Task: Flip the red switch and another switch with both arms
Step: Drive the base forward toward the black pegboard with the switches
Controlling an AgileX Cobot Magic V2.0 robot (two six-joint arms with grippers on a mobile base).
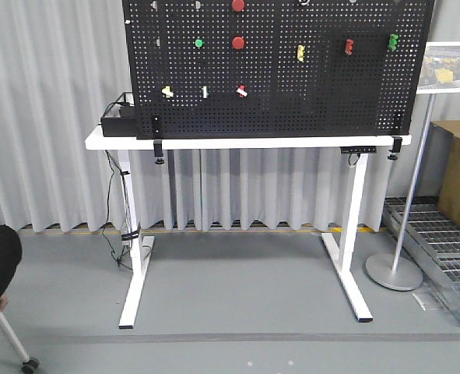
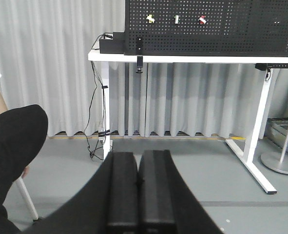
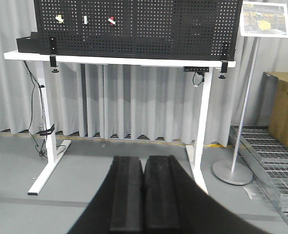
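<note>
step: approach, I'd say neither's toggled yet | left gripper (image 2: 138,157) + right gripper (image 3: 143,160): both pressed together, holding nothing | red switch (image 1: 243,91) and pale yellow switch (image 1: 167,91): lower row of pegboard (image 1: 307,109), well away | next: I close in, 1 arm per lever

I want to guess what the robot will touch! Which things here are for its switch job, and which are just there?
For the job: red switch, pale yellow switch, left hand, right hand (both shut).

Just there: round red buttons, green button, white toggle, yellow clip, sign stand.
</note>
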